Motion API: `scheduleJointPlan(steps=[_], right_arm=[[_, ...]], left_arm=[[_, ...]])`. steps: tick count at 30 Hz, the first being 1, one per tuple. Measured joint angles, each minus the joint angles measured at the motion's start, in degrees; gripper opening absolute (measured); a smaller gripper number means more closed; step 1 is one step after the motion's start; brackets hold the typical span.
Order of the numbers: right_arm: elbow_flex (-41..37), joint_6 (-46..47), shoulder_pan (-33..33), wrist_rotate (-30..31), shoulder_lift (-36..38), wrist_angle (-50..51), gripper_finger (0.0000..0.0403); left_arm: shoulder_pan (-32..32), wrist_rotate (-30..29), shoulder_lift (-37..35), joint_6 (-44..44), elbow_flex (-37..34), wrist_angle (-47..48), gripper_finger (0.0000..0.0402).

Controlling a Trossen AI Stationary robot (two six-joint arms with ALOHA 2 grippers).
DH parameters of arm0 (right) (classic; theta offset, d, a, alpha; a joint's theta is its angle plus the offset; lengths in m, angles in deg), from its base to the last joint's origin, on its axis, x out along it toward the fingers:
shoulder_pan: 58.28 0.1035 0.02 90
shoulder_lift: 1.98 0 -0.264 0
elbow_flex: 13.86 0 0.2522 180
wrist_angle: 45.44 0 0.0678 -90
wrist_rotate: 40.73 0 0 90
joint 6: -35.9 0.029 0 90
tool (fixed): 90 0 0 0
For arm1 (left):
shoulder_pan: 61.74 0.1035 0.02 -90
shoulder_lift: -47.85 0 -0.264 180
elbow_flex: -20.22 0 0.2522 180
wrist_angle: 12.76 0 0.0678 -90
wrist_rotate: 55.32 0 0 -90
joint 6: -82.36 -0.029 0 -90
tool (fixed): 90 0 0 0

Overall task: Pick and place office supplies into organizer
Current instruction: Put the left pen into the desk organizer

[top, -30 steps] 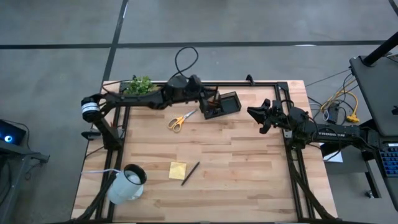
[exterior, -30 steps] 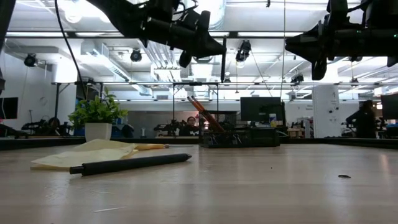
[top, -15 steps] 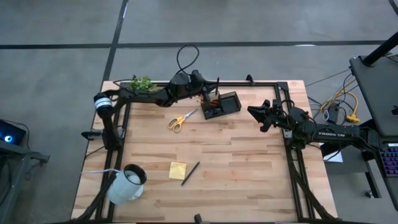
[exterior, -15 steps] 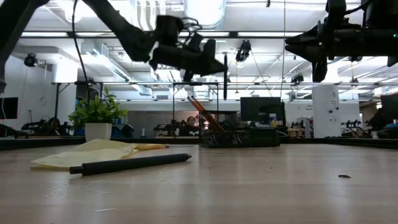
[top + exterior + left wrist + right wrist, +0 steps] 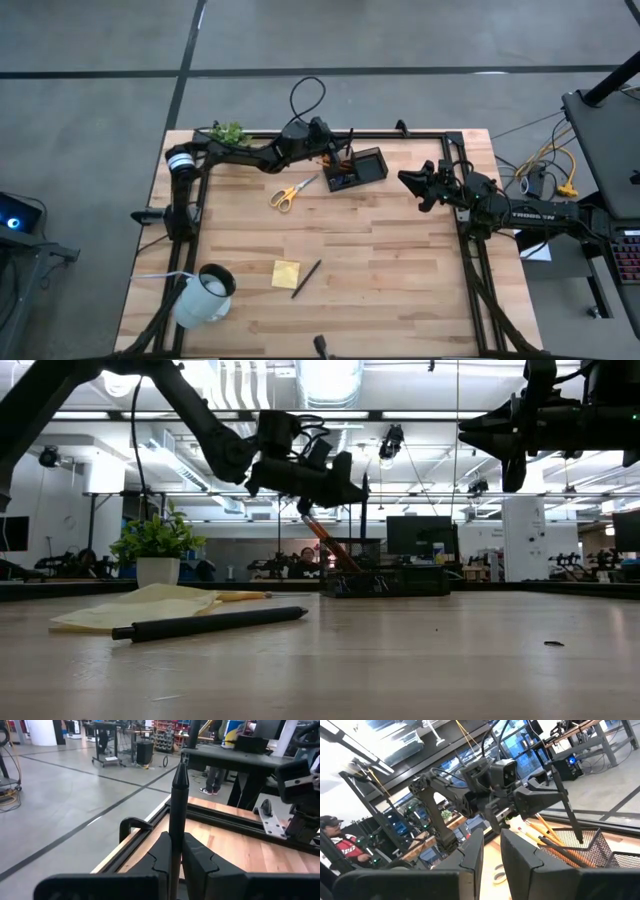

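Observation:
My left gripper hangs over the far part of the table, shut on a dark pen that stands upright above the black mesh organizer. Orange pencils lean in the organizer. On the table lie the yellow-handled scissors, the yellow sticky-note pad and a second dark pen. My right gripper hangs at the right side above the table, its fingers a little apart with nothing between them. My left gripper pinches the pen's shaft between its two fingers. The fingers lie level, coming from the table's left, across the pen. The pen stands upright and clear of everything, its upper end above the fingers and its lower part hidden behind them.
A small green plant stands at the far left behind the left arm. A white mug sits near the front left corner. Black frame rails run along the table's sides. Bare wood lies in the middle and right of the table.
My left gripper has come down toward the organizer and a little toward the table's right, staying shut on the pen, which has kept upright. My right gripper has held its place.

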Motion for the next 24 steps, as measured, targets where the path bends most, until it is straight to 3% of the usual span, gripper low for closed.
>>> scheduleJointPlan(steps=[24], right_arm=[[0.0,-0.2,0.0,0.0,0.0,0.0,0.0057]], left_arm=[[0.7,-0.2,2.6,-1.6,0.0,0.2,0.0014]])
